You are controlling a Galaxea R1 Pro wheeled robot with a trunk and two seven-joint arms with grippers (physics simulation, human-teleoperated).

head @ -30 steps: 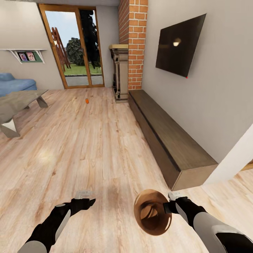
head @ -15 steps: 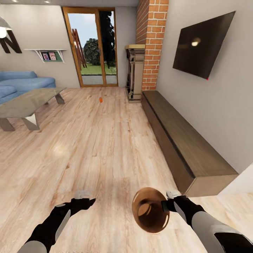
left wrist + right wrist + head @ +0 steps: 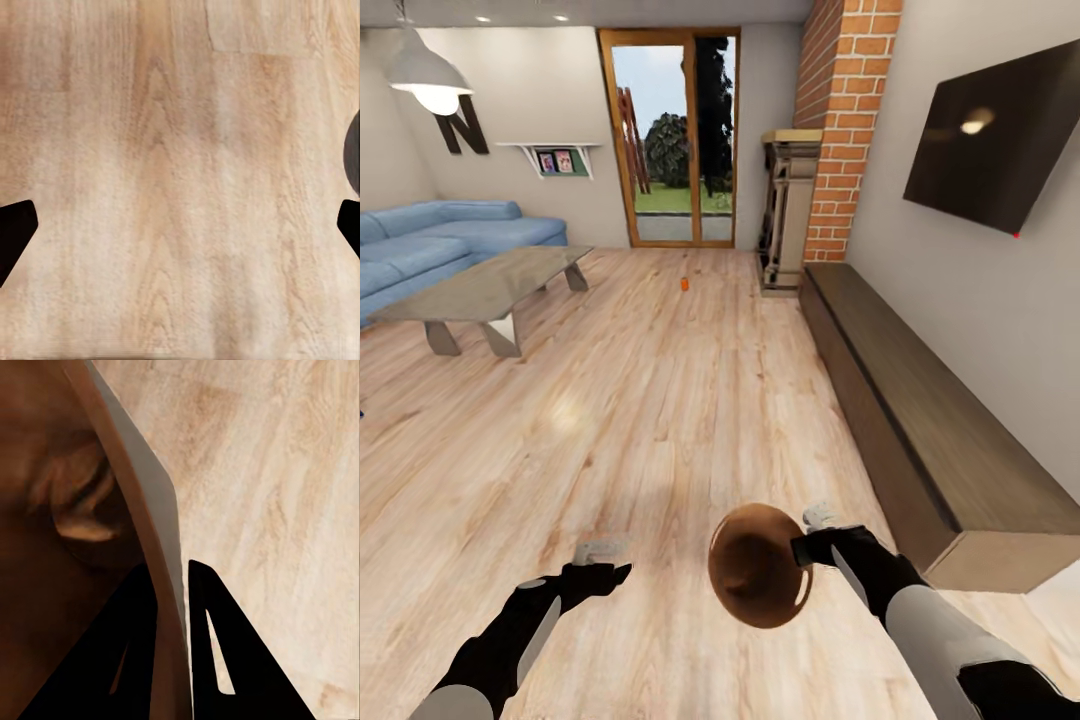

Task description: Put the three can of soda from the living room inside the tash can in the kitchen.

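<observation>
I hold the round tapered bin with glossy orange-brown inside (image 3: 758, 578) by its rim in my right gripper (image 3: 807, 541). Its two black fingers (image 3: 217, 660) are pinched on the pale grey wall, one inside and one outside. The bin is at about 5 o'clock in the head view, above the light wooden floor (image 3: 660, 420). My left gripper (image 3: 600, 562), at 7 o'clock, is spread wide and carries nothing. One small orange-red soda can (image 3: 685, 284) stands on the floor at 12 o'clock, near the glass door (image 3: 670, 140), well apart from the grey coffee table (image 3: 490, 285) at 10 o'clock.
</observation>
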